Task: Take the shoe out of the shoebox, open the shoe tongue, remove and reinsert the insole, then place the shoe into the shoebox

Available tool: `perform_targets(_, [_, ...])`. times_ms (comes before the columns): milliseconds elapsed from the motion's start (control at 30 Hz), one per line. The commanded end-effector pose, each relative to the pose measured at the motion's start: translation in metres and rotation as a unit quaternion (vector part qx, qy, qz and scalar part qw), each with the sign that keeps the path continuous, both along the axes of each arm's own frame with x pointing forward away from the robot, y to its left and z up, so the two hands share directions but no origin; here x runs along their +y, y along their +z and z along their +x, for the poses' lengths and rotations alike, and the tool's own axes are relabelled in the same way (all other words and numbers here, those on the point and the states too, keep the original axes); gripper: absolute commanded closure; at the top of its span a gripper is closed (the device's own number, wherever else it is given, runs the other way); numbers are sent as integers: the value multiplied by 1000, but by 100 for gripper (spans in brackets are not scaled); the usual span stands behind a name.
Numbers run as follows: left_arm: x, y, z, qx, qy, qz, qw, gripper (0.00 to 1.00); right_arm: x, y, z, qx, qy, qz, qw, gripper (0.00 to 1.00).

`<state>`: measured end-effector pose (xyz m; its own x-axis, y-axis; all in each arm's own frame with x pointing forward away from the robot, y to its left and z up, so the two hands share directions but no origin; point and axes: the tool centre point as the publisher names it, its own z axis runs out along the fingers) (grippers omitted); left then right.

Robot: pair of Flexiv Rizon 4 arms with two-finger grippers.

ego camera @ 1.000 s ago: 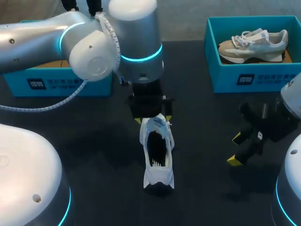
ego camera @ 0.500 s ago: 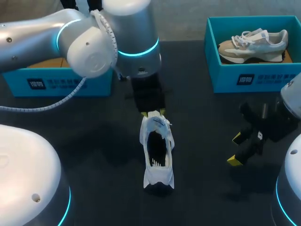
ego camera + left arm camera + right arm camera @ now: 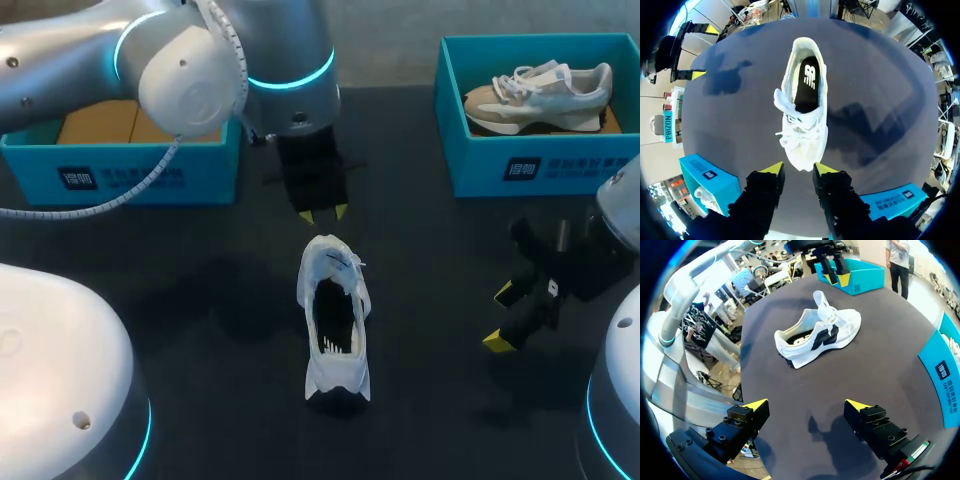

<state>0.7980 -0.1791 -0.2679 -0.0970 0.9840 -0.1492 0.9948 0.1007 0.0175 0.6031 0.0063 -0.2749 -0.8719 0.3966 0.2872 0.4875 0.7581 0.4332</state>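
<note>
Here, white, perhaps mesh shoe, rounded toe near left gripper, fingers parted, right gripper spread wide.

Left arm: ours comes in from the left to the middle, wrist pointing down.
Left gripper: our yellow-tipped fingers stand a little apart.
Right arm: ours sits at the right edge.
Right gripper: our fingers are spread wide.

Head cam: fixed, high behind robot, looks down on dark table. L wrist cam: above, near white lace-up sneaker, toe end closest. R wrist cam: lower, farther, sees it side-on. All 3 share it.
</note>
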Motion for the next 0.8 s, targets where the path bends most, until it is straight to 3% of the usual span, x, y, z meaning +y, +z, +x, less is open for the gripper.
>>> perform_targets(33, [0,-4,-9,-1,-8,0,1000,72,0,0,-2,-1,-1,0,1000,0])
perform_targets(300, [-2,-20,-15,17,-11,-1,1000,79,0,0,-2,-1,-1,0,1000,0])
perform_targets(800, [-4,-45,-58,68,-20,-12,997,84,0,0,-2,-1,-1,0,1000,0])
